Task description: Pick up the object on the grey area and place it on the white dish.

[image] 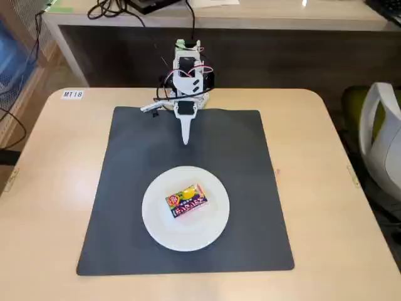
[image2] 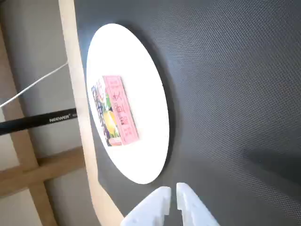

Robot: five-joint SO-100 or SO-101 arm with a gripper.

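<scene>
Resting flat near the centre of the white dish (image: 210, 235), the object (image: 187, 200) looks placed, task apparently done. Gripper (image: 185, 139) hangs well behind the dish over the grey area (image: 250, 163), fingers nearly closed, holding nothing.

One printed box (image: 187, 200), one white plate (image: 156, 221), one dark grey mat (image: 125, 188), one arm with one gripper (image: 185, 140) (fixed view).

Light wooden table (image: 50, 188), white chair (image: 383, 141) at right, desk (image: 263, 15) behind
</scene>
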